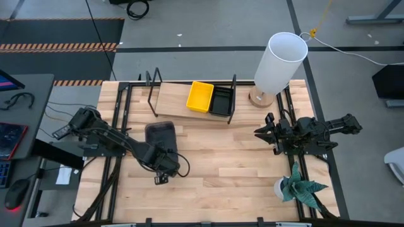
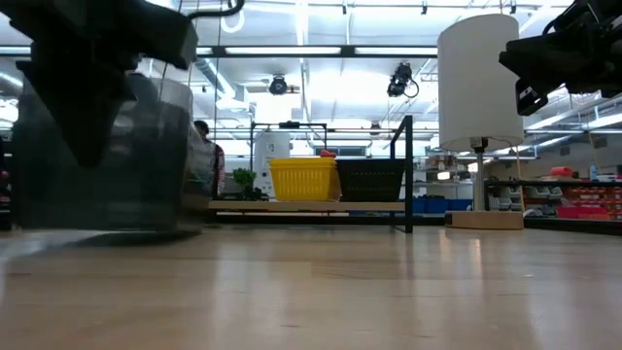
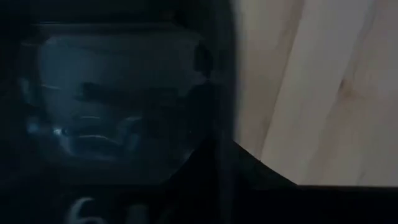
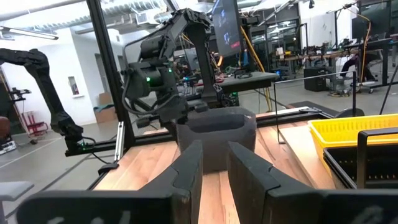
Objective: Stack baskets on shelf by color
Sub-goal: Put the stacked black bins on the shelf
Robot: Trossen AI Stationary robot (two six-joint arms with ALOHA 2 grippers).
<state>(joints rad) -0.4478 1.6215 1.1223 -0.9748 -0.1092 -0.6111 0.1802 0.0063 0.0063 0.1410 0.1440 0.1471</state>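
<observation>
a: where's the grey basket (image 1: 161, 134)?

b: on the table, just in front of the shelf (image 1: 173, 99), toward its left end. the left gripper (image 1: 163, 159) is at the basket's near edge, and the wrist view looks straight into the smoky wall. the fingers look pinched down on that edge, though the contact itself is hidden, so i'd call that a judgement.

a: how to do the lift well?

b: raise it level and slow; a rim pinch lets a tray swing. clear the wire frame (image 1: 153, 91) at the shelf's left end, then set it on the bare board, apart from the other colours.

a: and the right gripper (image 1: 267, 133)?

b: waiting above the table's right side, fingers part open, holding nothing.

a: counts?

b: one grey basket out here. on the shelf, one yellow basket (image 1: 199, 96) and one black basket (image 1: 220, 101), touching side by side; whether either is a stack i can't tell. one lamp (image 1: 279, 60) and one small plant (image 1: 298, 188) on the right.
</observation>
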